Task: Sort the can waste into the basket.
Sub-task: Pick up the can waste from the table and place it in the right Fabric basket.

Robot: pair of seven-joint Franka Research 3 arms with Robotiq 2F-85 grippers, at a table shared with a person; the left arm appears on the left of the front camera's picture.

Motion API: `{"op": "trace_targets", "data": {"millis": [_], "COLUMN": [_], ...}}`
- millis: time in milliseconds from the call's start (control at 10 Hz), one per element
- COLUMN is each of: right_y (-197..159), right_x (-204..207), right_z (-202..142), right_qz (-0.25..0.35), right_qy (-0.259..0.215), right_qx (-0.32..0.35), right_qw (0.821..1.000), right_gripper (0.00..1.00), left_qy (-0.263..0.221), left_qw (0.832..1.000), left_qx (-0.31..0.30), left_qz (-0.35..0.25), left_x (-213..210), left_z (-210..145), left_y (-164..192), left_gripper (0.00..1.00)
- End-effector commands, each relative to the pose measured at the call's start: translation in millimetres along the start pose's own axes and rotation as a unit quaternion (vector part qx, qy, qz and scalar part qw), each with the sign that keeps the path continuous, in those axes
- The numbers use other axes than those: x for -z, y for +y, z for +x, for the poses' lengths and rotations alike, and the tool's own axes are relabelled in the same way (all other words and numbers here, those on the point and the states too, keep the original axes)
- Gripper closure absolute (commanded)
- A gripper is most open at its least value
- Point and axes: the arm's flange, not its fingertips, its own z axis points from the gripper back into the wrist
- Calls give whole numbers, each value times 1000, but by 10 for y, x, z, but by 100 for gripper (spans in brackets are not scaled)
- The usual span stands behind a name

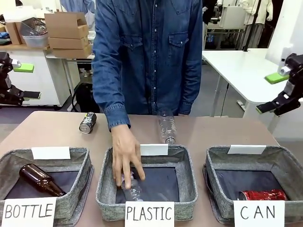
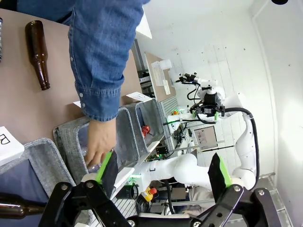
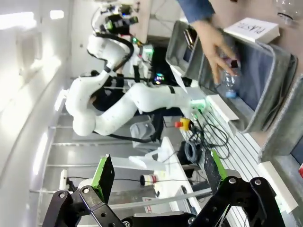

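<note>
While the person's hand reaches into the middle basket, the left tool and right tool hang wide open and empty beyond the desk's side edges. The red can lies in the CAN basket. The dark can lies on open desk behind the BOTTLE basket.

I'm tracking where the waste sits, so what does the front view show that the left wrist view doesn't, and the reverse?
Front view: a clear bottle lying on the table beyond the middle basket, and the readable CAN sign. Left wrist view: a brown bottle lying on the bare table. Both: the red can in the end basket and the person's hand reaching into the middle basket.
</note>
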Motion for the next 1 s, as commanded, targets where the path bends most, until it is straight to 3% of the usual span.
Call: {"op": "trace_targets", "data": {"millis": [0,900], "right_y": [16,16], "right_x": [-70,-70], "right_z": [-31,-31], "right_qz": [-9,-9], "right_qy": [6,6], "right_qx": [-14,-14], "right_qw": [1000,1000], "right_gripper": [0,0], "left_qy": [-3,-3], "left_qw": [1000,1000], "left_qx": [7,7], "left_qz": [-9,-9], "left_x": [17,17], "left_z": [-1,-1], "left_y": [-11,-11], "left_gripper": [0,0]}}
